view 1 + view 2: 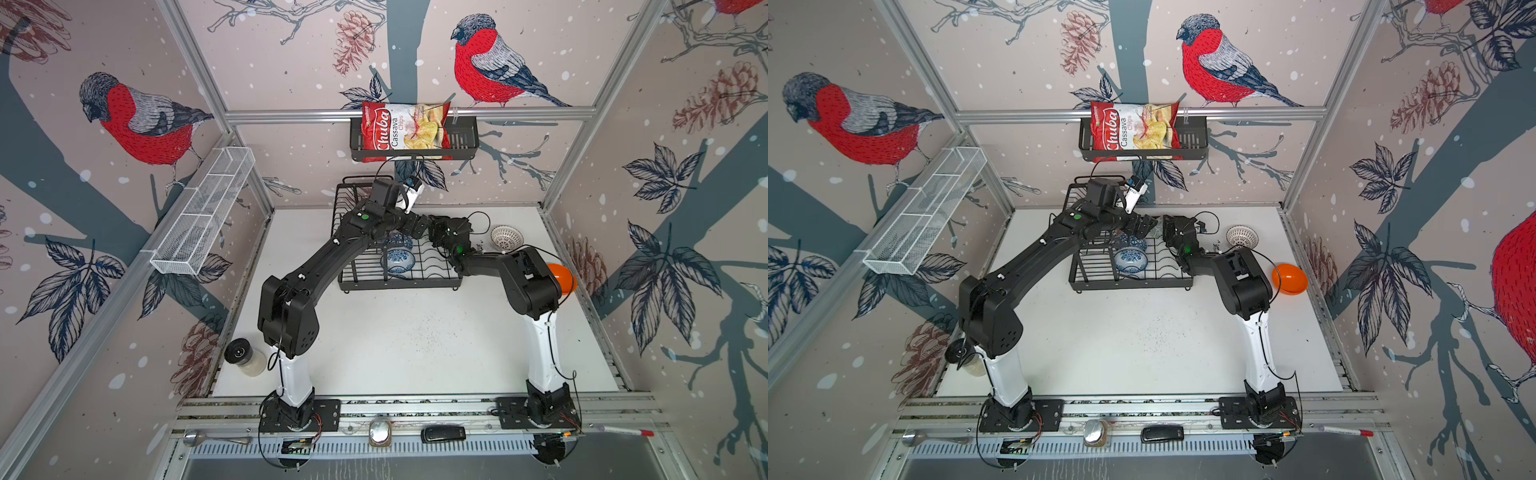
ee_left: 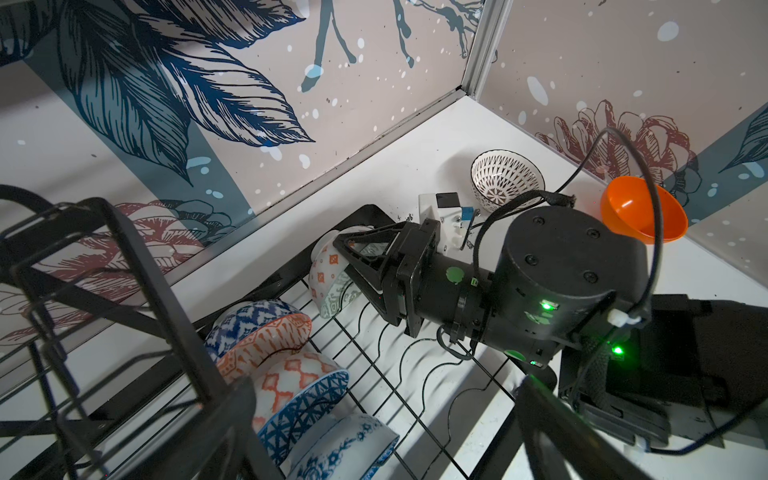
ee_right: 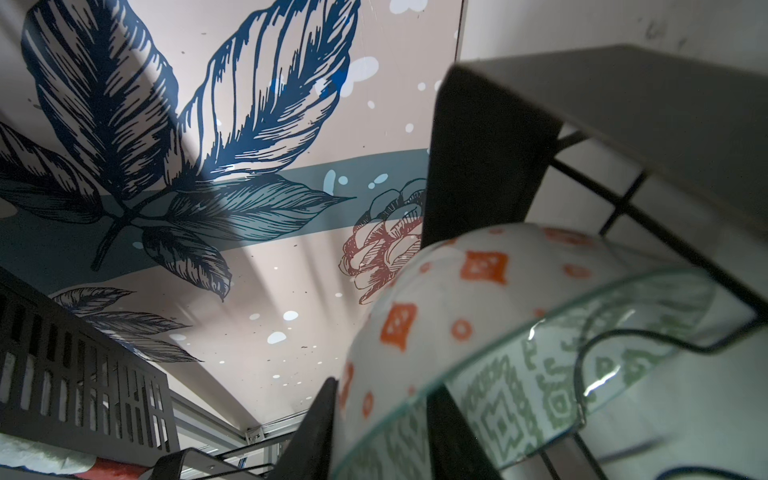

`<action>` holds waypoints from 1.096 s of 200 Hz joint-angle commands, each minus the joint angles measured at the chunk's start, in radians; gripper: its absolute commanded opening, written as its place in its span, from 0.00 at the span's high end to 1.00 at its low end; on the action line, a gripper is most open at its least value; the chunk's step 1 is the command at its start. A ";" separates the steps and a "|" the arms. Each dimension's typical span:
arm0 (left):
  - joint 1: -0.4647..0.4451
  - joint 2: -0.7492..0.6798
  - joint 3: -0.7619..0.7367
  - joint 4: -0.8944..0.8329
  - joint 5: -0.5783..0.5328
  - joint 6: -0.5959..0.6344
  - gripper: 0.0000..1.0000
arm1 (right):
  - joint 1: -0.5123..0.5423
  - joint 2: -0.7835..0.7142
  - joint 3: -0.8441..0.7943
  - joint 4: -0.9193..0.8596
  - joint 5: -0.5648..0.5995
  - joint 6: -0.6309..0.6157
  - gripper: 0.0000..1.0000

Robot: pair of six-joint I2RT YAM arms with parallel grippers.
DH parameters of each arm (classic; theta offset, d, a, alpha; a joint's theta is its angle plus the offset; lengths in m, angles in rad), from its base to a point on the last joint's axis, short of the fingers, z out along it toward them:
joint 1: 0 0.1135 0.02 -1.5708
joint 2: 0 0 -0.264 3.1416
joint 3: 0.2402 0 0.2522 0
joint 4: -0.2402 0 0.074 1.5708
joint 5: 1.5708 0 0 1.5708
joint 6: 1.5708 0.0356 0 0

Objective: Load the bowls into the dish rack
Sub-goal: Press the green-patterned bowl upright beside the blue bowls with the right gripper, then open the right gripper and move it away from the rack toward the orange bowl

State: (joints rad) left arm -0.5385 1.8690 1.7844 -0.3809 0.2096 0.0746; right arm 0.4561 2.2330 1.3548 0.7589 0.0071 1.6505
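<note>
We find the right gripper (image 2: 347, 259) at the far right corner of the dish rack (image 1: 399, 285), jaws astride the rim of the orange-diamond bowl (image 3: 436, 299), which stands on edge among the wavy wires. The wrist view is too close and blurred for us to say whether the fingers pinch it or stand clear of it. The left gripper (image 2: 380, 384) hangs over the rack, spread wide and empty, near a row of three racked bowls: the blue zigzag bowl (image 2: 249, 320), the orange-and-blue bowl (image 2: 299, 386) and the blue floral bowl (image 2: 349, 444). Our worry is the withdrawal: the finger inside the bowl could hook its rim and tip it flat or drag it over the rack's edge. The two wrists are close, so a careless swing could knock them together. The white lattice bowl (image 1: 506, 237) and the plain orange bowl (image 1: 1289, 278) sit on the white tabletop (image 1: 415, 340), the orange one just beside the right elbow, which might shove it. Bullfinch wallpaper (image 1: 141, 120) covers the walls; a chips bag (image 1: 405, 126) sits in a black basket (image 1: 461, 141) at the back.
</note>
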 commanded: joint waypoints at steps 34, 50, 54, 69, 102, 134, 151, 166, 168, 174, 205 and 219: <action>0.011 0.001 0.001 -0.032 -0.044 -0.022 0.02 | 0.004 -0.027 0.014 -0.016 -0.007 -0.018 0.62; 0.011 -0.001 0.001 -0.032 -0.044 -0.022 0.02 | 0.003 -0.034 0.014 -0.020 -0.007 -0.021 0.61; 0.012 -0.001 0.001 -0.032 -0.043 -0.022 0.02 | 0.003 -0.034 0.012 -0.020 -0.007 -0.021 0.61; 0.011 -0.001 0.001 -0.032 -0.042 -0.023 0.02 | 0.002 -0.039 0.009 -0.020 -0.007 -0.021 0.61; 0.011 -0.002 0.001 -0.032 -0.041 -0.024 0.02 | 0.001 -0.056 0.002 -0.025 -0.007 -0.022 0.58; 0.011 -0.005 0.003 -0.033 -0.042 -0.026 0.02 | 0.001 -0.090 -0.011 -0.070 0.004 -0.033 0.51; 0.011 -0.009 0.003 -0.032 -0.048 -0.029 0.02 | 0.001 -0.111 -0.018 -0.101 0.003 -0.037 0.48; 0.011 -0.013 0.002 -0.027 -0.047 -0.035 0.02 | 0.003 -0.132 -0.036 -0.105 0.004 -0.038 0.44; 0.011 -0.014 0.001 -0.028 -0.048 -0.037 0.02 | 0.003 -0.135 -0.039 -0.106 0.004 -0.038 0.44; 0.012 -0.014 0.001 -0.026 -0.046 -0.040 0.02 | 0.004 -0.146 -0.047 -0.110 0.005 -0.038 0.43; 0.011 -0.010 0.000 -0.024 -0.048 -0.048 0.02 | -0.006 -0.195 -0.089 -0.131 -0.009 -0.035 0.34; 0.011 -0.011 -0.001 -0.022 -0.047 -0.054 0.02 | -0.008 -0.221 -0.108 -0.141 -0.019 -0.039 0.27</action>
State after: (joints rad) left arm -0.5377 1.8614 1.7844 -0.3874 0.2077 0.0422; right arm 0.4526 2.0518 1.2694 0.6346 0.0010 1.6257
